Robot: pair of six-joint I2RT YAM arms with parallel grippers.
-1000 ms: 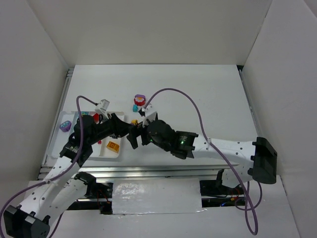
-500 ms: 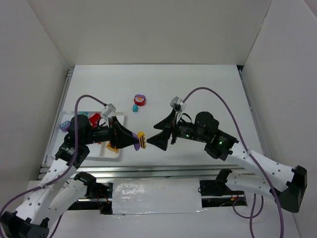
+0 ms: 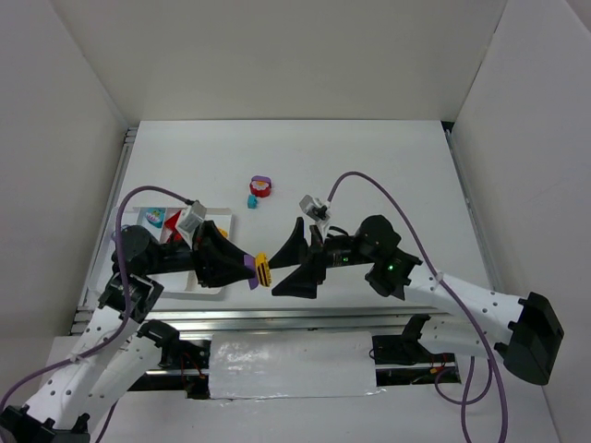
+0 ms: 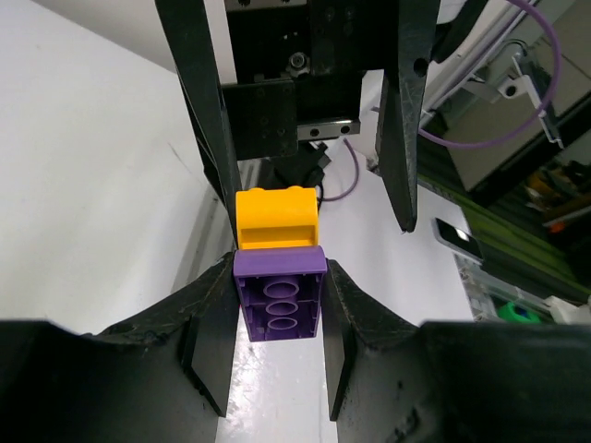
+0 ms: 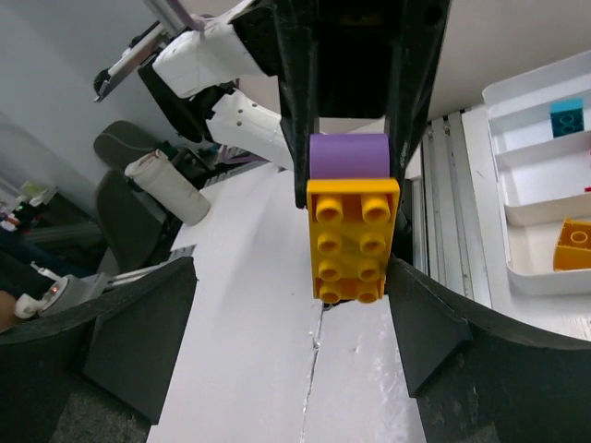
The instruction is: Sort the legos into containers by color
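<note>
My left gripper (image 3: 253,271) is shut on a purple brick (image 4: 279,300) with a yellow-orange studded brick (image 4: 275,220) stuck to its far end, held in the air above the table's near edge. My right gripper (image 3: 278,270) faces it, open wide, with its fingers (image 4: 205,120) on either side of the yellow brick (image 5: 354,242). In the right wrist view one finger (image 5: 434,318) is right beside the brick and the other stands well off. The purple brick (image 5: 348,155) shows behind the yellow one. The white tray (image 5: 545,189) holds a teal brick (image 5: 567,118) and an orange brick (image 5: 574,245).
A rounded red and purple piece (image 3: 262,185) and a small teal brick (image 3: 251,199) lie on the table beyond the grippers. The tray (image 3: 226,221) is at the left, mostly hidden by my left arm, with a teal brick (image 3: 152,218) in it. White walls stand on three sides.
Both grippers have risen higher with the joined bricks in the left one. The right gripper was already open and has moved in around the yellow brick.
</note>
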